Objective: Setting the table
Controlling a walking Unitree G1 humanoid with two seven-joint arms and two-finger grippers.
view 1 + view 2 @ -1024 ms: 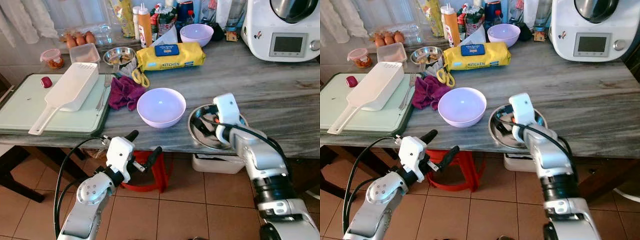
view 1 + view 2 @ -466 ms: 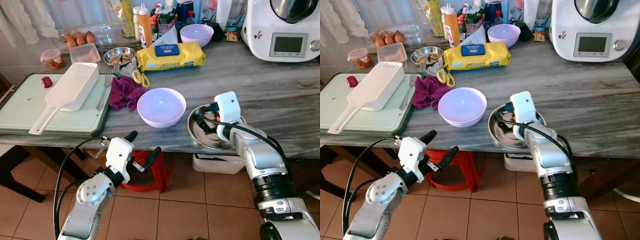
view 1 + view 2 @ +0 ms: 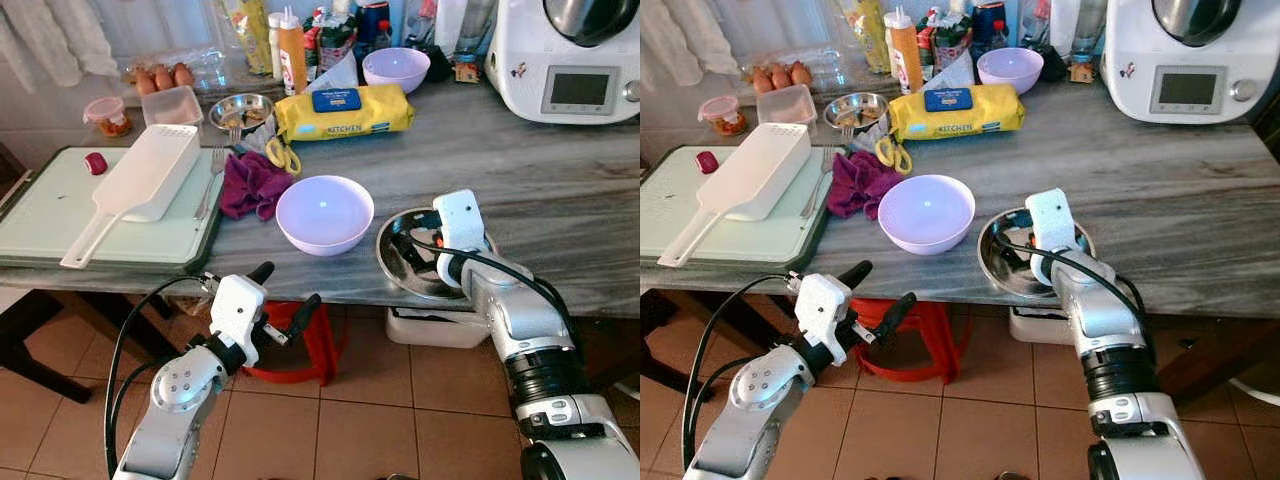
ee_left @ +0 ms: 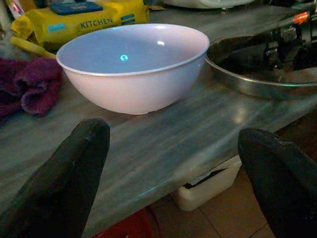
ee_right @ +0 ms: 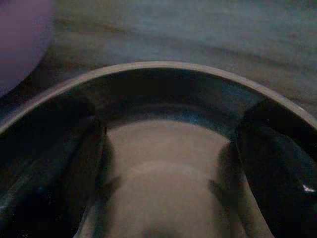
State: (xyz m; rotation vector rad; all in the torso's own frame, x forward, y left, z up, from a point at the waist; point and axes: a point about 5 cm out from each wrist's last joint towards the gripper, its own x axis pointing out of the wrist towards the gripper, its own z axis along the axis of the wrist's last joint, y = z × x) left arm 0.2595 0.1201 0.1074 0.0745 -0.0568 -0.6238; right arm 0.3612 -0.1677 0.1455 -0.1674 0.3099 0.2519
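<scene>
A shallow steel bowl (image 3: 386, 265) sits at the table's front edge, right of a lilac bowl (image 3: 324, 213). My right gripper (image 3: 405, 247) reaches down into the steel bowl. The right wrist view has its two black fingers (image 5: 277, 163) spread wide inside the bowl's rim (image 5: 163, 67), gripping nothing. My left gripper (image 3: 289, 285) hangs open at the table edge, in front of the lilac bowl (image 4: 131, 64). The steel bowl (image 4: 257, 87) lies off to one side in the left wrist view.
A green board (image 3: 40, 215) at the left carries a white slotted scoop (image 3: 150, 170) and a fork (image 3: 210, 180). Behind lie a purple cloth (image 3: 250, 185), scissors (image 3: 283, 155), a yellow pack (image 3: 340, 110), a second lilac bowl (image 3: 395, 68) and a white appliance (image 3: 570, 55). A red stool (image 3: 310, 340) stands under the table.
My right wrist has shifted only slightly over the steel bowl. The bowl and my left arm have stayed where they were.
</scene>
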